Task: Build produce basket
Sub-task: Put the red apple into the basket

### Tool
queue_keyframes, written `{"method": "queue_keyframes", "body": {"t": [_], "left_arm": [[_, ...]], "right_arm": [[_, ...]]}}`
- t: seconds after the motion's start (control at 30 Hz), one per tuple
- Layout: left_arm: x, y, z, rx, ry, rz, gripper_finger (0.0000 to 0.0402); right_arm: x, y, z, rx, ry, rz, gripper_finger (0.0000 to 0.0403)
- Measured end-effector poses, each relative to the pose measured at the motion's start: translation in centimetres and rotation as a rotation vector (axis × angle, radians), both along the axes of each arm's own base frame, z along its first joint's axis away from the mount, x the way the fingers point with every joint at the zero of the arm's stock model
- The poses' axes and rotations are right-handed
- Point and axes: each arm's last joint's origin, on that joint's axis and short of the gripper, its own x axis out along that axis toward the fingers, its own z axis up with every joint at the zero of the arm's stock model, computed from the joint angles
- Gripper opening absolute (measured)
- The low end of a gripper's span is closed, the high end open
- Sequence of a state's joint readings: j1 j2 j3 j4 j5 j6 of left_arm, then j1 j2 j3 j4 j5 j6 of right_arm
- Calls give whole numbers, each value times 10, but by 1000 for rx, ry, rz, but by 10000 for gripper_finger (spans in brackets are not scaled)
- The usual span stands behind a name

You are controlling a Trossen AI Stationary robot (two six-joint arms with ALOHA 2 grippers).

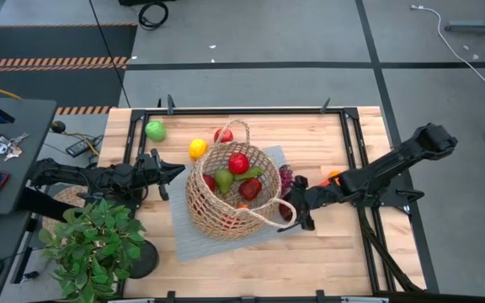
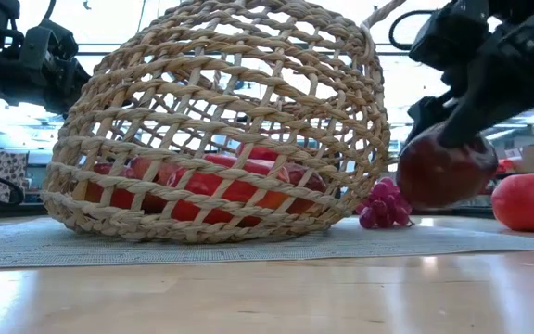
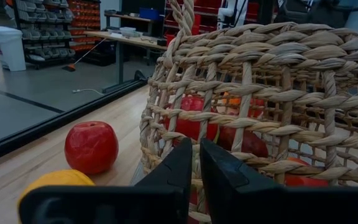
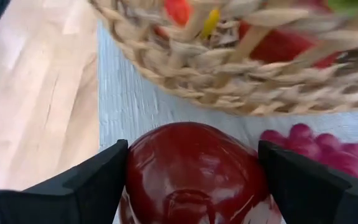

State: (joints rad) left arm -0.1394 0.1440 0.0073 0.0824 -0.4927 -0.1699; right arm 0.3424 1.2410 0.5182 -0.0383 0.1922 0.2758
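The woven wicker basket [image 1: 230, 195] lies tilted on a grey mat [image 1: 183, 236] and holds several red, green and orange produce pieces [image 1: 239, 163]. My left gripper [image 3: 196, 163] is shut, level, right at the basket's left wall [image 3: 241, 124]. Just right of the basket, my right gripper [image 1: 297, 210] is shut on a dark red apple [image 2: 445, 172]. Beyond the basket, a green apple [image 1: 155, 130], a yellow lemon [image 1: 197, 148] and a red apple [image 1: 223, 135] sit on the table. My left gripper's shut fingertips [image 3: 182, 158] stand against the basket's woven wall; whether they touch it I cannot tell. My right gripper pinches the dark red apple's two opposite sides [image 4: 194, 168] between its fingers [image 4: 98, 180]. The fingers slant down from the table's right side. The apple hangs clear of the table.
Purple grapes [image 1: 286, 178] lie on the mat between basket and right gripper. A reddish-orange fruit [image 2: 529, 201] sits on the table farther right. A leafy potted plant [image 1: 91, 244] stands at the near left corner. Black rails frame the tabletop [image 1: 352, 143].
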Motion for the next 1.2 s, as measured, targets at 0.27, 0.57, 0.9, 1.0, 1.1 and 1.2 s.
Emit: {"method": "queue_keyframes", "body": {"t": [0.27, 0.57, 0.9, 1.0, 1.1, 1.2], "left_arm": [[0, 0, 0, 0, -1, 0, 32], [0, 0, 0, 0, 0, 0, 40], [0, 0, 0, 0, -1, 0, 32], [0, 0, 0, 0, 0, 0, 36], [0, 0, 0, 0, 0, 0, 40], [0, 0, 0, 0, -1, 0, 40]], "right_arm": [[-13, -5, 25, 49, -91, -41, 348], [-35, -20, 43, 188, -94, -190, 348], [-51, -35, 70, 250, -256, -239, 348], [-55, -40, 81, 262, -355, -247, 348], [-58, -44, 92, 258, -449, -256, 348], [-59, -46, 101, 245, -534, -241, 348]]}}
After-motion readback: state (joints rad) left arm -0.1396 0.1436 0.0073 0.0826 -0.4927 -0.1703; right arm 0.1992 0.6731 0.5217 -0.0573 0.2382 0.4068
